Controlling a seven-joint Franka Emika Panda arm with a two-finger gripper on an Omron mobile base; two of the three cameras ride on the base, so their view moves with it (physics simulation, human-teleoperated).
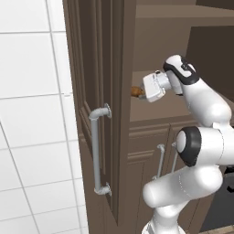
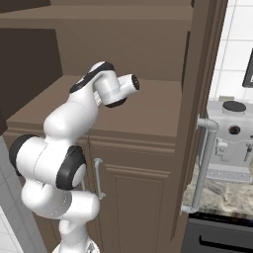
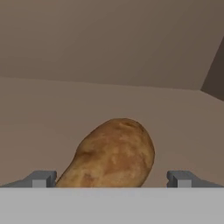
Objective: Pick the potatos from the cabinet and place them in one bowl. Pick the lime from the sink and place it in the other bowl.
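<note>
Potato (image 3: 113, 154) lies right before me on the cabinet (image 1: 98, 55) shelf, between my end effector's (image 3: 112, 178) spread, empty fingers. I'm on the potato pick; next I should ease forward and clench around it.

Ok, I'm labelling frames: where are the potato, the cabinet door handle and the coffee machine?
potato (image 3: 111, 155), hand view, middle of its skin.
cabinet door handle (image 1: 95, 151), left base view, mid bar.
coffee machine (image 2: 231, 133), right base view, front body.
</note>
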